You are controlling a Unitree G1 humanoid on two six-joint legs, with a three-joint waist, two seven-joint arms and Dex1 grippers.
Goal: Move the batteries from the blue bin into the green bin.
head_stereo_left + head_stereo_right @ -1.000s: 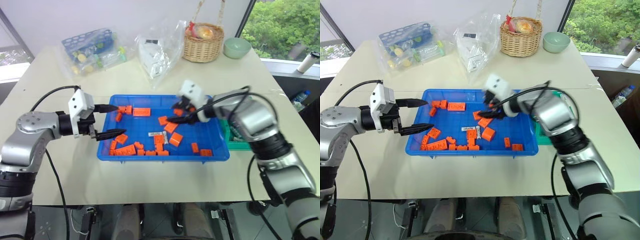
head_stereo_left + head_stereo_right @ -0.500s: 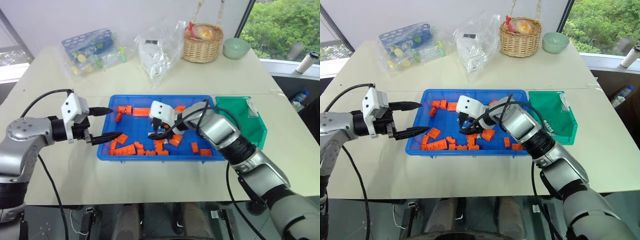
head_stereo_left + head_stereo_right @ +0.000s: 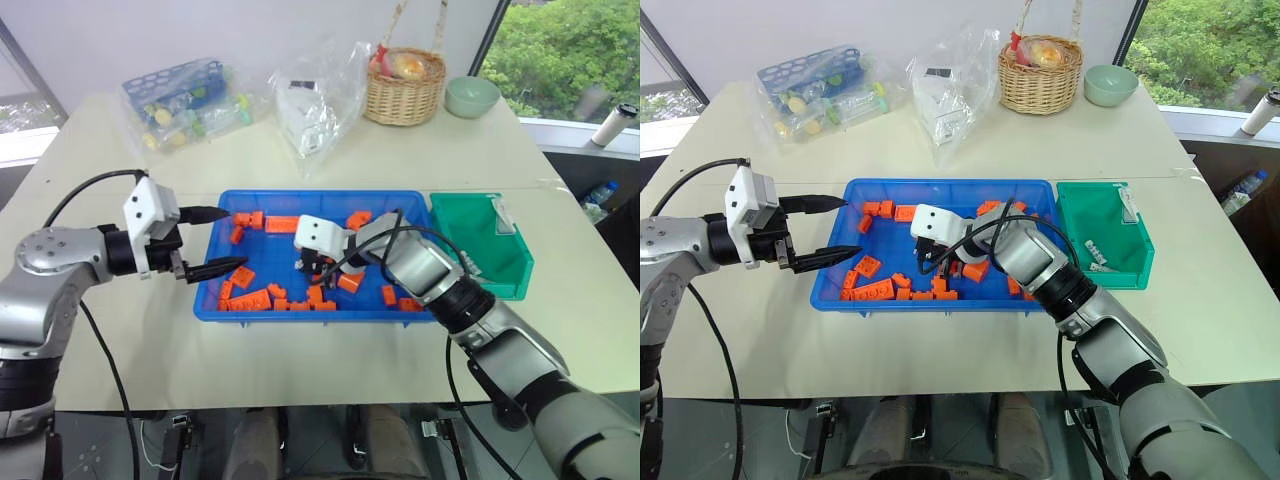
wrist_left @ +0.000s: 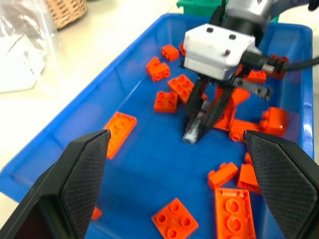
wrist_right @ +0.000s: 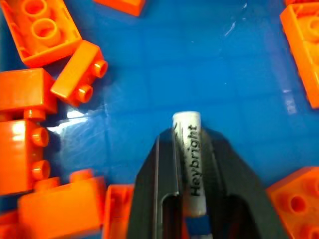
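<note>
While the right pincer (image 5: pixel 192 164) pinches it between two black fingers, a thin white cylindrical battery (image 5: pixel 191 167) printed with dark lettering lies with its long axis running along those fingers, its free end poking out past the fingertips toward the floor of the wide, shallow bright-blue plastic bin (image 3: pixel 262 306). Seen from the left wrist, the battery hangs steeply tilted, lower end down at the blue bin's floor, about the middle of the bin. The right pincer is drawn narrow, closed onto that one battery, among loose orange toy bricks (image 4: pixel 169 101) scattered across the bin floor; I count roughly a dozen or more bricks, some overlapping, so the exact number is unclear.

At the blue bin's left end, the left pincer (image 3: pixel 208 241) stands wide apart, one finger over the bin's far-left corner and the other over its left rim, holding nothing.

Just beside the blue bin's right end sits the small, deep teal-green plastic bin (image 3: pixel 1137 268). On its floor lie a few pale, small pieces (image 3: pixel 1093 254), too small to identify or count.

Beyond the blue bin, on the pale surface (image 3: pixel 120 340), are one blue lattice rack in clear plastic (image 3: pixel 184 95), one crumpled clear bag (image 3: pixel 315 105), one wicker basket (image 3: pixel 406 95) and one pale green bowl (image 3: pixel 473 95).
</note>
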